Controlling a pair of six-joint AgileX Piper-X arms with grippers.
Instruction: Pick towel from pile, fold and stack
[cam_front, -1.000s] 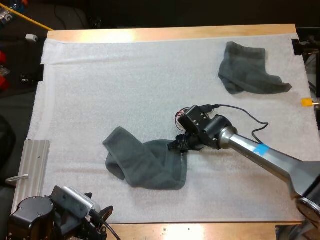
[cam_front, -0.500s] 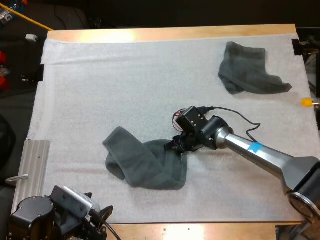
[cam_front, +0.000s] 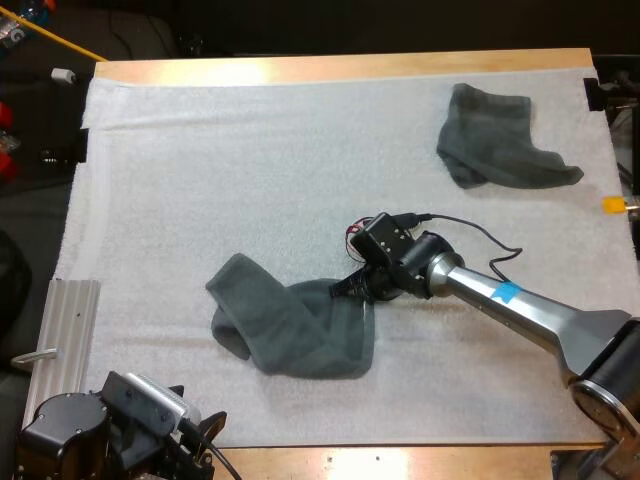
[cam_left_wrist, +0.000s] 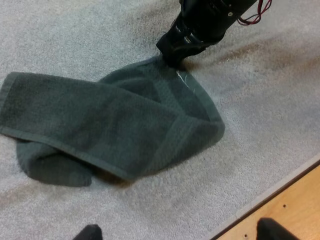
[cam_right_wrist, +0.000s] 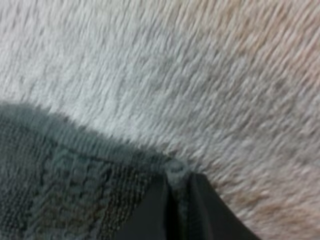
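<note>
A dark grey-green towel (cam_front: 290, 325) lies loosely folded over itself on the white mat (cam_front: 250, 180), near the front middle. My right gripper (cam_front: 348, 288) is down at the towel's far right corner and shut on it. In the right wrist view the two black fingers (cam_right_wrist: 150, 210) pinch the towel's hem (cam_right_wrist: 176, 172) between them. The left wrist view looks over the same towel (cam_left_wrist: 110, 125), with the right gripper (cam_left_wrist: 172, 52) at its far corner. My left gripper (cam_left_wrist: 182, 232) hangs open above the mat's front edge, fingertips (cam_left_wrist: 90, 232) wide apart, clear of the towel.
A second crumpled towel (cam_front: 495, 140) lies at the mat's far right. A ridged metal plate (cam_front: 62, 340) sits off the mat's left side. The wooden table edge (cam_left_wrist: 285, 200) runs just in front of the towel.
My right gripper slid a little left onto the towel's corner and closed on it. The towel and the left arm have stayed put.
</note>
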